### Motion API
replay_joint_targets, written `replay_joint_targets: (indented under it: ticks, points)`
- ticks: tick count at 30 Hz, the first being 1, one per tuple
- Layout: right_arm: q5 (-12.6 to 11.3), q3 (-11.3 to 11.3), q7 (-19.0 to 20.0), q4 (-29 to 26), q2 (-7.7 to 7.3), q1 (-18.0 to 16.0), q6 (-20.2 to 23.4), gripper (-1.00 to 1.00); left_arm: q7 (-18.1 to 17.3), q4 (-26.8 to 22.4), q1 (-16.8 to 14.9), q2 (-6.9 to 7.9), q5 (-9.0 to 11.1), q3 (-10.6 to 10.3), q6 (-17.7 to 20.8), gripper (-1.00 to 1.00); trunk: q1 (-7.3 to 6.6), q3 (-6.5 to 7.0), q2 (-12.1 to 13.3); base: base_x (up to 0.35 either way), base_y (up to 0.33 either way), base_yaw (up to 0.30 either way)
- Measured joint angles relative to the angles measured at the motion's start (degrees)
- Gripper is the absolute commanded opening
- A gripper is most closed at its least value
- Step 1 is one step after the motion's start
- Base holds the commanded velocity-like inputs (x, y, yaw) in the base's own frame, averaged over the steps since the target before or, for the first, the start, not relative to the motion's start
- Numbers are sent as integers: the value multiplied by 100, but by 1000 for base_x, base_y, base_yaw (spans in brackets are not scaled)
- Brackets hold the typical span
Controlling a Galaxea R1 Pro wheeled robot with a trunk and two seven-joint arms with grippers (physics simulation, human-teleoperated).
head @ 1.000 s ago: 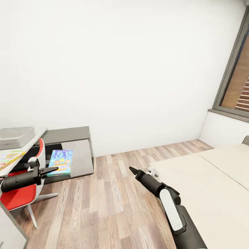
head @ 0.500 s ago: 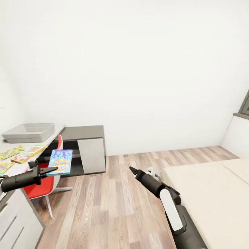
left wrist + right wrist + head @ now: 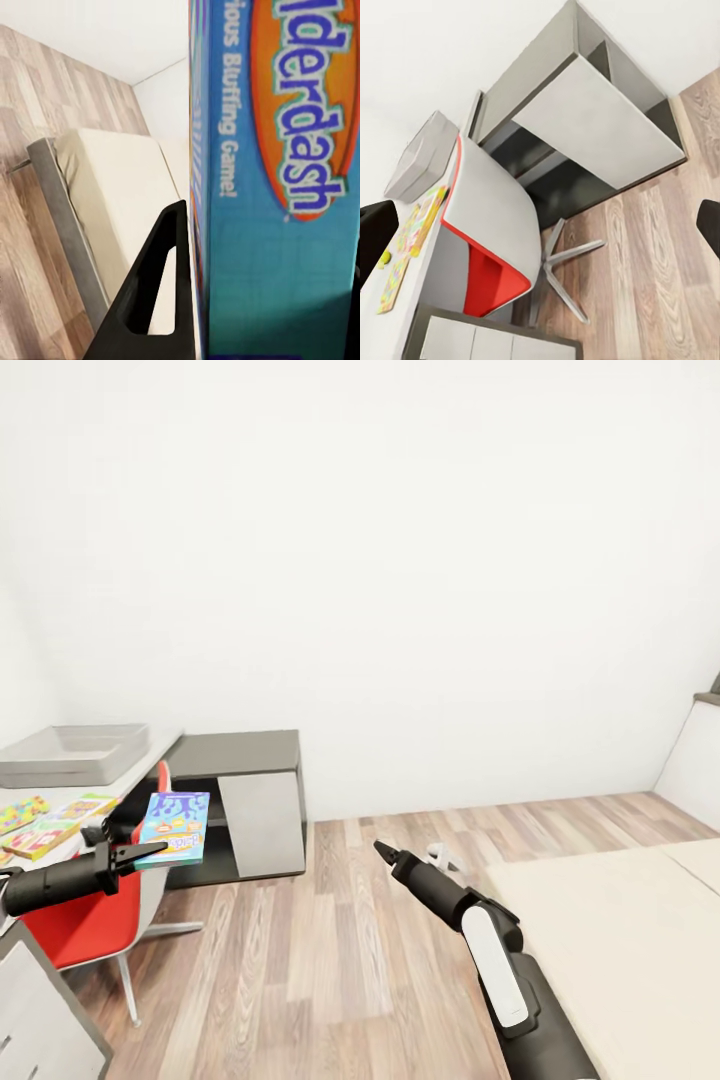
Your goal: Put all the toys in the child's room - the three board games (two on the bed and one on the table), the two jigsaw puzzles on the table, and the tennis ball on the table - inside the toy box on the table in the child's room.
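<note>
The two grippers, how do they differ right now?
The left gripper is shut on the blue board game, holding it in the air beside the red chair; the right gripper holds nothing. The left sits near the table, the right near the bed. Both are black.

White-topped table (image 3: 130, 768) is standing at the head view's left edge, carrying a light-grey toy box (image 3: 75, 752) at its far end and mosaic jigsaw puzzles (image 3: 22, 812) plus a printed board game (image 3: 42, 839) lying flat nearer. Beige bed (image 3: 620, 940) is lying bare at right. Wood-plank floor (image 3: 330, 950) is bearing a red chair (image 3: 90, 925) and a grey-topped cabinet (image 3: 245, 800).
</note>
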Motion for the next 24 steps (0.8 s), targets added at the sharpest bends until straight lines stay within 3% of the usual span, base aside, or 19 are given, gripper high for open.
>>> replay_joint_targets:
  ticks: [2, 4, 7, 13, 24]
  points:
    - [-12, 85, 8, -23, -6, 0, -199, 100, 0, 1, 0, -3, -6, -3, 0, -100, 0, 0, 0, 287, 0, 0]
    - [-11, 339, -1, -28, -39, 0, -253, 100, 0, 1, 0, -5, -6, -3, 0, -100, 0, 0, 0, 280, 0, 0]
    - [-2, 444, 0, -17, -56, 0, -287, 100, 0, 1, 0, -7, -7, -3, 0, -100, 0, 0, 0, 272, 0, 0]
    - [3, 488, 1, -20, -51, -1, -306, 100, 0, 0, 1, -5, -4, -3, 0, -100, 1, 0, 0, 264, 0, 72]
    - [4, 496, -7, -1, -56, 0, -353, 100, 0, 0, 1, -4, -5, 2, 0, -100, 3, 0, 1, 161, 0, 273]
